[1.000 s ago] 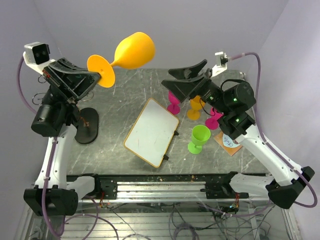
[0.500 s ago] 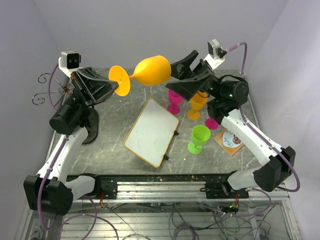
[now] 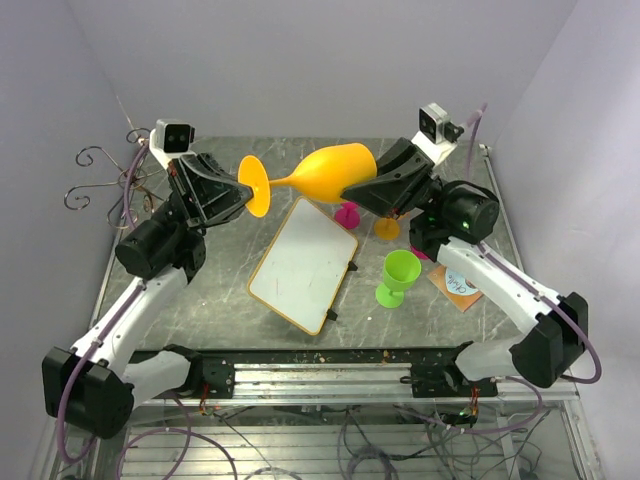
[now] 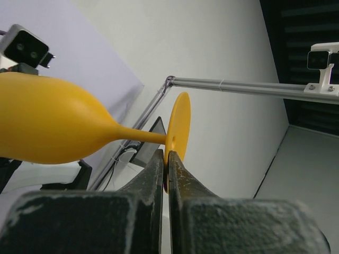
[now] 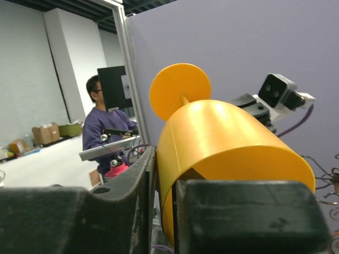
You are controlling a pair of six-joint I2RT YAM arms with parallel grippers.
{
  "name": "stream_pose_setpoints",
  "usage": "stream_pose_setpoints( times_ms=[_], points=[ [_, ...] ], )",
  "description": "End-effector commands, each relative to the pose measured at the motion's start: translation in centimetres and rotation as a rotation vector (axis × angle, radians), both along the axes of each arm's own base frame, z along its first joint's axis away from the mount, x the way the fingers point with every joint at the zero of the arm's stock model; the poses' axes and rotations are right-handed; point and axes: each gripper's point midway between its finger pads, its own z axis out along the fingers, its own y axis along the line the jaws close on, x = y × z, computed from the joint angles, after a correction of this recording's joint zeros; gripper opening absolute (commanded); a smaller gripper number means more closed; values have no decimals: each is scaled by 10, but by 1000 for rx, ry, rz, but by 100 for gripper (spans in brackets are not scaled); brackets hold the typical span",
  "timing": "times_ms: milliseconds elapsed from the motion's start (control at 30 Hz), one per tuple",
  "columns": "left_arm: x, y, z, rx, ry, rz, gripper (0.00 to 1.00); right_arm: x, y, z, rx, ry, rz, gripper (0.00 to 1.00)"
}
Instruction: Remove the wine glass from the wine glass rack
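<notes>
Grey table [image 3: 225, 290]. Wine glass [image 3: 335, 172], right of wine glass rack [image 3: 95, 151]: we judge light, stiff, slick. Left gripper [image 3: 245, 196] pinches foot, right gripper [image 3: 372, 192] bowl rim.

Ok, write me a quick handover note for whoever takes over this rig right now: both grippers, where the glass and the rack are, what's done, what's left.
Left gripper: shut on the foot of the wine glass.
Right gripper: at the bowl's mouth, apparently shut on the bowl's wall.
Wine glass: on its side in the air above the table, held between both arms, apart from the wine glass rack at the far left.
Done: the glass is off the rack.
Left: probably release one gripper, then set the glass down on a bare part of the table.
</notes>
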Motion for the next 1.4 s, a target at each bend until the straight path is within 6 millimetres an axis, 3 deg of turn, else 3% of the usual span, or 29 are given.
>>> stream_pose_setpoints(
  times_ms=[0, 100, 233, 433, 667, 800, 967, 1133, 1367],
  points=[
    [-18, 3, -4, -36, -121, 76, 14, -31, -25, 21, 107, -83, 1, 6],
    [-16, 5, -8, -45, -116, 135, 29, -36, -32, 21, 126, -121, -67, 0],
    [-13, 4, -17, -16, -110, 226, 58, -26, -36, 19, 99, -104, -222, 0],
    [-4, 1, -32, 51, -88, 352, 98, -21, -59, 19, 61, -129, -490, 0],
    [23, -4, -41, 240, -72, 581, 99, 2, -89, -5, -84, -56, -789, 0],
    [36, -1, -44, 329, -63, 699, 99, 31, -106, -37, -237, 58, -967, 0],
    [45, 3, -41, 401, -75, 787, 99, 61, -128, -91, -511, 181, -1153, 0],
    [49, 8, -32, 451, -115, 864, 99, 67, -133, -150, -821, 245, -1155, 0],
    [49, 10, -30, 467, -138, 887, 99, 74, -121, -211, -1170, 360, -1039, 0]
  ],
)
